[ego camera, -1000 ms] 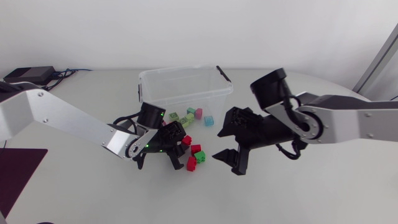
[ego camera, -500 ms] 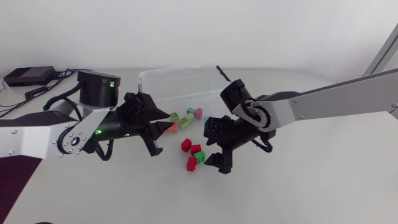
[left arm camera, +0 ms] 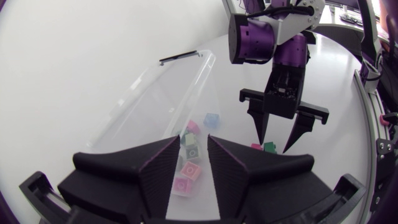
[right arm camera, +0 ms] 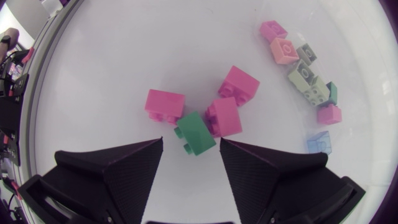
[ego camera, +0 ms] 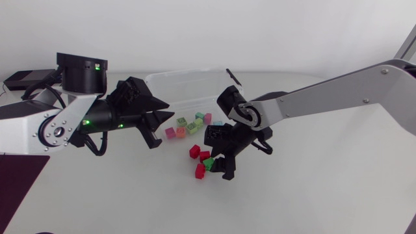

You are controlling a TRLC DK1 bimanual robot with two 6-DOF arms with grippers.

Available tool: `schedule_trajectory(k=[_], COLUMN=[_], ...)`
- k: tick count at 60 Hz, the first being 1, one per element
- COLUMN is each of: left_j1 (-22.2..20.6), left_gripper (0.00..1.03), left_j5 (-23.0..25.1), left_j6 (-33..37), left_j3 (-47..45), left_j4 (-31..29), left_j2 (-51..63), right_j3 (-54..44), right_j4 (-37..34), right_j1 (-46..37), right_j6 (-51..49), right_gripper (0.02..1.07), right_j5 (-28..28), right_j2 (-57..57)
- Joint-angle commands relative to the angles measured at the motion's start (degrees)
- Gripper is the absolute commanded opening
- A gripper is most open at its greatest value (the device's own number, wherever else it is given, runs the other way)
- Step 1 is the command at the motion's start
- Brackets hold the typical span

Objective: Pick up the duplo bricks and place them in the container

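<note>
Duplo bricks are found in two groups. Four loose bricks (ego camera: 204, 156) lie on the tabletop (ego camera: 312, 188) near the container (ego camera: 188, 88), on its open-table side: three red bricks (right arm camera: 239, 84) and one green brick (right arm camera: 196, 132). The green brick touches one red brick; the other two red bricks lie just beside this pair.

The right end effector (ego camera: 220, 162) is positioned directly over the loose group. Its fingers are spread wide and nothing is gripped. In the right wrist view the green brick lies at the mouth of the gap, just ahead of the fingertips and roughly centred between them. No contact with either finger is visible. The brick is tipped, with its studs facing sideways. It appears blocky, so no clear long axis can be stated. The touching red brick lies toward one finger, so a straight descent is judged likely to catch it as well.

The left end effector (left arm camera: 194, 146) is held up beside the container. Its fingers are parted by a narrow gap and nothing is held. The bricks seen through that gap lie on the container floor. The right arm is therefore much the nearer to the loose group.

The container is clear and open-topped. Several stored bricks (ego camera: 193, 125) in pink, orange, pale green and pale blue lie on its floor, toward the wall facing the loose group.
</note>
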Motion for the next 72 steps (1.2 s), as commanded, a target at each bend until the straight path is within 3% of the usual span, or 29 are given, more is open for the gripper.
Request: schedule_trajectory(k=[1,3,8,16,36,54,72], left_j1=[0.3,0.1,-1.0,-3.4,-6.8,-9.0,-9.9], left_gripper=[0.39,0.44,0.71,0.9,0.91,0.91,0.9], left_j5=[0.6,0.6,0.6,0.6,0.3,-6.8,-11.0], left_j6=[-0.4,-0.5,-0.6,-0.7,-2.2,-5.6,-6.7], left_j3=[0.5,0.3,-0.6,-1.4,-0.6,3.9,6.4], left_j4=[-1.3,-1.9,-2.1,-1.6,0.0,3.8,7.9], left_j2=[-0.3,0.1,2.3,7.6,15.7,26.6,32.6], right_j3=[1.3,1.3,1.4,0.3,-4.6,-7.4,-2.9], right_j4=[-1.5,-1.6,-1.6,-1.6,-2.7,-4.9,-5.2], right_j1=[0.7,0.8,1.3,1.7,-0.5,-2.5,-3.1], right_j6=[-1.7,-1.7,-1.7,-1.5,-1.1,0.7,5.3], right_gripper=[0.52,0.5,0.4,0.14,0.12,0.12,0.12], right_j5=[0.2,0.1,0.1,0.1,0.2,0.2,-0.1], right_j2=[1.8,2.1,3.0,3.2,-6.1,-20.9,-28.7])
